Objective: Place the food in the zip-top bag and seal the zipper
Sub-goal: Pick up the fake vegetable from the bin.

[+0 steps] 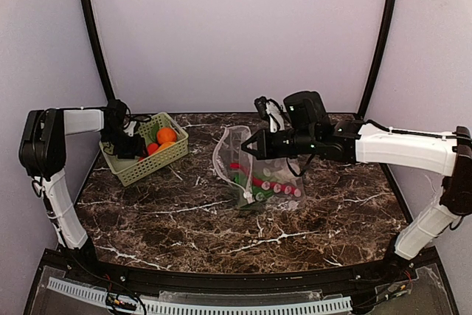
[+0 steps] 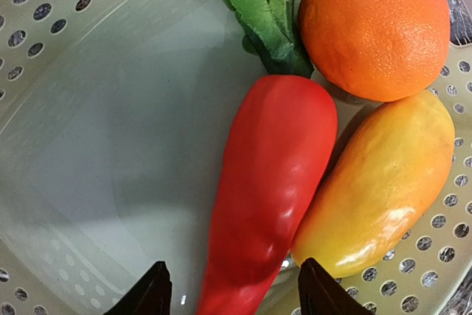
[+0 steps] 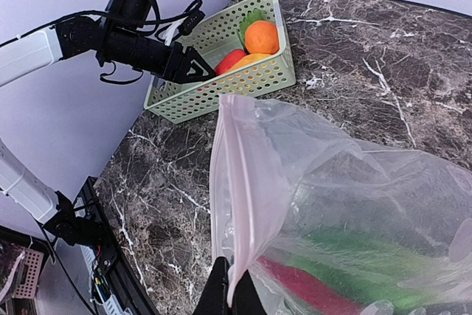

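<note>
I read red chili (image 2: 265, 197) lying in basket (image 2: 66, 5), long axis 1-to-7 o'clock in left wrist view, green stem at 1 | left gripper (image 2: 234, 294) dipped into basket, jaws apart, straddling chili's tip | right gripper (image 3: 228, 296) reaching in from 3 o'clock, clenched on zip-top bag (image 3: 317, 182) rim mid-table, mouth lifted toward 10 o'clock

The tip of the chili (image 2: 269, 189) was cut off at the bottom edge; the bag (image 3: 332, 175) blurred the food (image 3: 302, 285) inside.

Basket (image 1: 150, 170) left on table (image 1: 339, 208), food (image 1: 166, 136) in it; zip-top bag (image 1: 226, 154) right of basket.
</note>
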Controlling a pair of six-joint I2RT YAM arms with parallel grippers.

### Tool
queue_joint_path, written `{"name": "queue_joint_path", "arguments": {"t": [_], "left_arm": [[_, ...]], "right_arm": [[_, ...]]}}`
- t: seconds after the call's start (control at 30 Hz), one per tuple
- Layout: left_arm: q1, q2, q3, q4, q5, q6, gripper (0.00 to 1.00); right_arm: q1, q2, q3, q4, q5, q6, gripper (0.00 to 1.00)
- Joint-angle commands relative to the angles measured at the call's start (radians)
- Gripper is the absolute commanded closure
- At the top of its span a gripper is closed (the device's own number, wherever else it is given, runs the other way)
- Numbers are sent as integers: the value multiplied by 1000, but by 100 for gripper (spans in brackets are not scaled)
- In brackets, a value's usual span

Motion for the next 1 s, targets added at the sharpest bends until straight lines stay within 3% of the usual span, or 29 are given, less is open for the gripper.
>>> {"name": "queue_joint_path", "arguments": {"t": [0.0, 0.2, 0.53, 0.67, 0.97], "left_arm": [[4, 22, 16, -40, -5, 18, 42], [4, 46, 21, -51, 12, 18, 44], [4, 54, 33, -68, 24, 23, 67], [4, 46, 35, -71, 16, 21, 71], [4, -91, -17, -6, -52, 19, 78]], "right_arm": [[-5, 7, -5, 39, -6, 4, 100], [-5, -5, -14, 42, -7, 10, 100], [-5, -25, -31, 43, -1, 15, 100], [-5, -27, -33, 42, -2, 17, 100], [-5, -27, -29, 34, 5, 15, 100]]}}
